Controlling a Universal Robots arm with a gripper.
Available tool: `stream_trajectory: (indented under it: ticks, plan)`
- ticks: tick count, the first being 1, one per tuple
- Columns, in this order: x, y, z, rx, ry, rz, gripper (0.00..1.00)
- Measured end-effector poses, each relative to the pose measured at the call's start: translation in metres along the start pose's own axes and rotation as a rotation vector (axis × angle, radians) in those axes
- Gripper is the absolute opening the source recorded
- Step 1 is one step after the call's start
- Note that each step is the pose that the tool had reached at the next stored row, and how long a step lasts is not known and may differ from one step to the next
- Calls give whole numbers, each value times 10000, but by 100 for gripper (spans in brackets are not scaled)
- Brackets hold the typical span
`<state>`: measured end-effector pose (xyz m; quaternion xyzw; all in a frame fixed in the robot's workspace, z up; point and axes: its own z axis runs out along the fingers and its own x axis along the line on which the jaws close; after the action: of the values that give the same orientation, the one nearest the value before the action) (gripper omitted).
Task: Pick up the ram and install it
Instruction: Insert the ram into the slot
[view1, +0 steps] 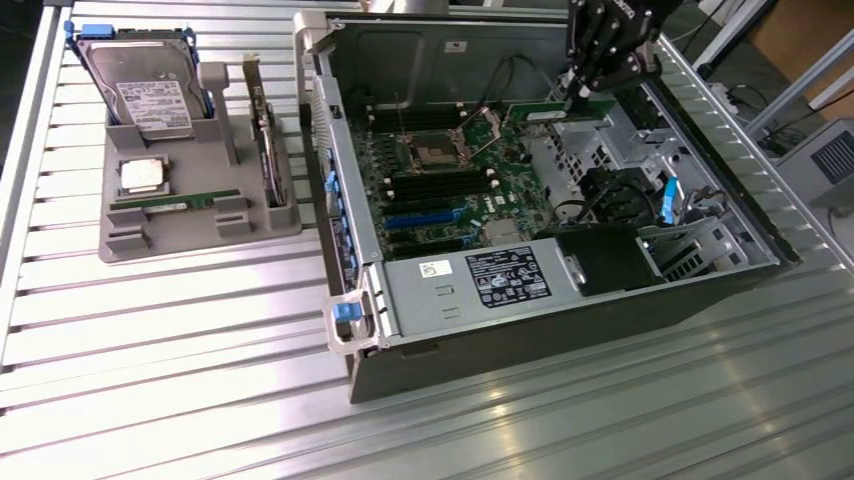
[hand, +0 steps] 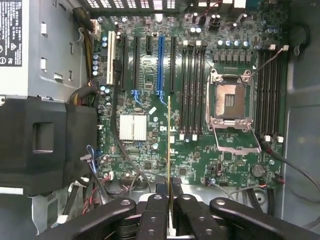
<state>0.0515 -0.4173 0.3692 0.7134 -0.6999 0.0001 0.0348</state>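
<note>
I have the pincer (hand: 170, 202) clamped on the ram (hand: 170, 140), held above the motherboard (hand: 200, 160) beside its CPU socket (hand: 231, 107): picked up, not yet seated

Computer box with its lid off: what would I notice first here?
The open computer case fills the middle, its green motherboard showing. Over it the black gripper pinches the ram, a thin green stick. On the exterior view's left, a gray tray holds a hard drive.
</note>
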Motion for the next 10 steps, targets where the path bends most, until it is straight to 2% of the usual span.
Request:
stream_trajectory:
  ticks: [2,5,10]
  plan:
    - [-6,38,101,-23,-14,458,14]
    - [-10,92,171,-26,-9,527,14]
    - [-17,255,248,-26,-7,517,14]
